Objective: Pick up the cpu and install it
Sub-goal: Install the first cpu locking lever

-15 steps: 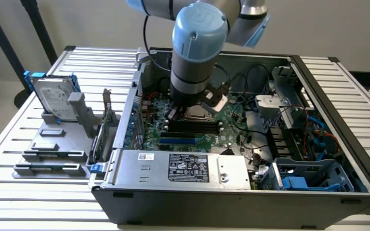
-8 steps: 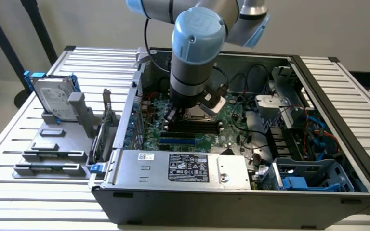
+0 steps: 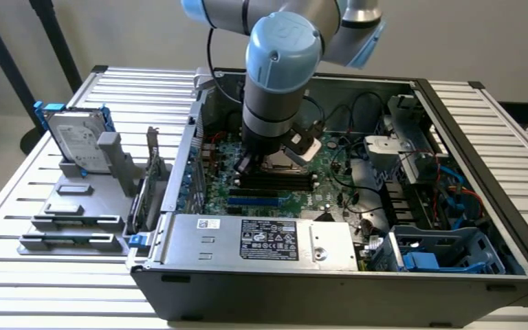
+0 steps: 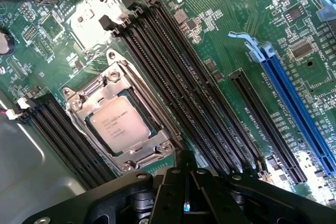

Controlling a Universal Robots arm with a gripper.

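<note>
Right now, your tool hangs low over the green motherboard inside the open grey computer case, its black fingers pressed together and pinching nothing that can be seen. The small flat square cpu, with its pale silver metal top and faint printed lettering, already lies inside the silver metal socket frame on the board. It looks level and square to the frame. Long black memory slots run alongside the socket, and a blue expansion slot lies further off.

In the exterior view, the blue and grey arm reaches straight down into the middle of the case. On the slatted white worktop, at the exterior view's left, a silver hard drive in a blue bracket stands upright on a grey parts holder.

Judging by this, the placing step looks done, with the chip seated and released. Any further move calls for care: keep the closed fingertips off the chip's top and off the frame's edges.
</note>
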